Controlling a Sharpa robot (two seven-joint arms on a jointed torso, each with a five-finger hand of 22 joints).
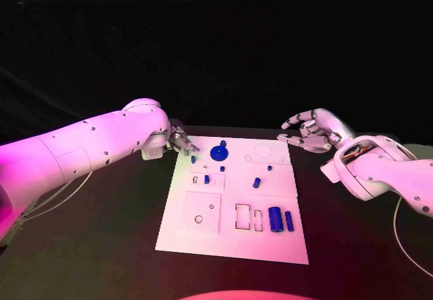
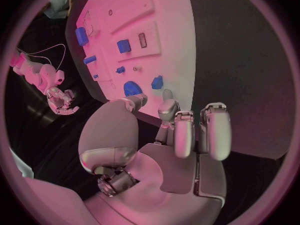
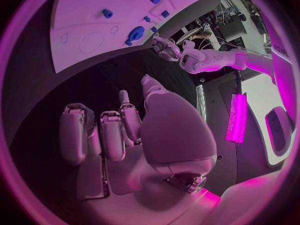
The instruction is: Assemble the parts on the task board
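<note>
A: Where was the flat white task board point(image 1: 203, 234)?
B: Mid black table point(image 1: 108, 250), blue parts on it, incl. round blue gear part point(image 1: 218, 152) near far edge.
A: Hands?
B: Left silver hand point(image 1: 179, 142) at board's far-left corner, fingers apart, holding nothing. Right silver hand point(image 1: 310, 133) off far-right corner, same.

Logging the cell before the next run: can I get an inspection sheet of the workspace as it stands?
Surface: black table, dark cloth behind.
Job's things: white task board lies mid-table; blue gear near its far edge, two blue cylinders side by side near the near right corner, small blue pieces between.
Clutter: nothing seen.
Hands: left hand at the board's far left corner, holding nothing; right hand raised off the board's far right corner, fingers apart, holding nothing.
Cables: thin white cable under the left arm.
Surroundings: dark.
</note>
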